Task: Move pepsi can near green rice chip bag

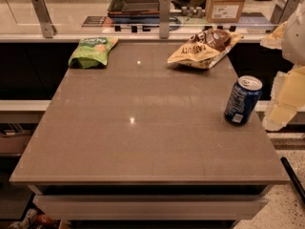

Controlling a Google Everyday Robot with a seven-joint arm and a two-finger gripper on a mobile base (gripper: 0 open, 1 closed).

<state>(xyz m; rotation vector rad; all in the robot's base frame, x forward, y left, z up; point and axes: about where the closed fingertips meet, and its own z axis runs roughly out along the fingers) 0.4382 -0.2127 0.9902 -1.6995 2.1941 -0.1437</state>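
grey-brown tabletop (143, 128) fills the view, with a counter and a glass partition behind it. we locate the gripper (285, 101) off the table's 3 o'clock edge as a pale shape; we cannot tell whether it is released or clenched. the pepsi can (243, 100) stands on its base near that edge, just beside the gripper at its 9 o'clock. the can is dark blue with white markings and a silver top. the green rice chip bag (93, 51) lies at the table's 11 o'clock corner, well apart from the can. a yellow and brown bag (202, 49) lies at 1 o'clock.
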